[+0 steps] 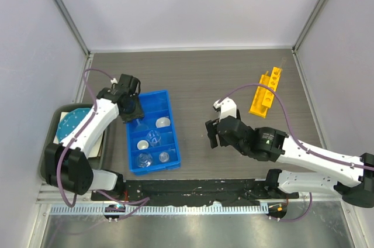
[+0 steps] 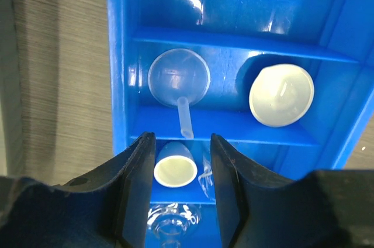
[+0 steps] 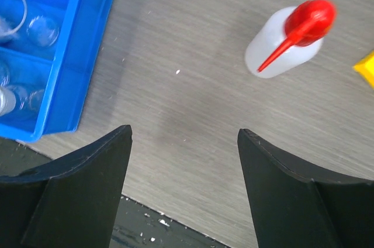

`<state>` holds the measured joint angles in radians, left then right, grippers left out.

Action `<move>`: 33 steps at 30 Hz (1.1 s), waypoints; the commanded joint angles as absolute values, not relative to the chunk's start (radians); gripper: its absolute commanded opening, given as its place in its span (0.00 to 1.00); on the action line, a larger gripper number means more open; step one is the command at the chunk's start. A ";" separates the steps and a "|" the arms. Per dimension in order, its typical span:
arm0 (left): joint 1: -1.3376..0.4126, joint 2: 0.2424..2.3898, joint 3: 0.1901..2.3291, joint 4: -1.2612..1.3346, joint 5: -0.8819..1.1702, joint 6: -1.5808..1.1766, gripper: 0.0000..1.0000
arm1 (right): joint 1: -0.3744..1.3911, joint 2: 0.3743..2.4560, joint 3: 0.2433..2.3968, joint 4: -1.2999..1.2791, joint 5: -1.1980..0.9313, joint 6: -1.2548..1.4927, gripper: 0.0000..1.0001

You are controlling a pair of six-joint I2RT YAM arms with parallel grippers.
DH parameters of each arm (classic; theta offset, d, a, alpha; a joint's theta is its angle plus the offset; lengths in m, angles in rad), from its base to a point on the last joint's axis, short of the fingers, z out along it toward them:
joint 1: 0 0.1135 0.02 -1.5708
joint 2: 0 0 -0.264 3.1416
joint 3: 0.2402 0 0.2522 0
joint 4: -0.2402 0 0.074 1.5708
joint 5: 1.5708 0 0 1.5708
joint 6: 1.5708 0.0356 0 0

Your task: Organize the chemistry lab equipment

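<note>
A blue divided tray (image 1: 170, 113) holds the glassware. In the left wrist view a clear funnel (image 2: 179, 77) and a white round dish (image 2: 281, 94) lie in the same compartment. A small white cup (image 2: 175, 169) and a clear glass beaker (image 2: 171, 222) lie in nearer ones. My left gripper (image 2: 183, 140) is open above the tray (image 2: 120, 55), with the white cup seen between its jaws below; it holds nothing. My right gripper (image 3: 184, 135) is open and empty over bare table. The red-capped squeeze bottle (image 3: 289, 36) is ahead of it to the right. The yellow holed rack (image 1: 265, 92) lies at the back right.
A teal dotted plate (image 1: 71, 124) sits in a dark tray at the left edge, beside the left arm. The blue tray's corner (image 3: 70, 55) shows left of the right gripper. A black strip runs along the table's near edge (image 3: 152, 230).
</note>
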<state>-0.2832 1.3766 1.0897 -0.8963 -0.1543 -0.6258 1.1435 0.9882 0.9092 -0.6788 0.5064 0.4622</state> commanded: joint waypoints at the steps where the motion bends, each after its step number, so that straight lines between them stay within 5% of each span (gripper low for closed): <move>1: -0.291 1.283 1.150 -0.986 -0.163 -0.609 0.47 | 1.120 0.976 1.005 -0.710 0.678 0.460 0.80; 11: -0.310 1.095 1.180 -1.029 -0.071 -0.583 0.67 | 0.754 1.012 0.986 -0.614 0.537 0.437 0.83; 33: -0.314 0.879 1.045 -0.957 0.066 -0.554 0.68 | 0.646 1.362 1.101 -0.511 0.462 0.459 0.79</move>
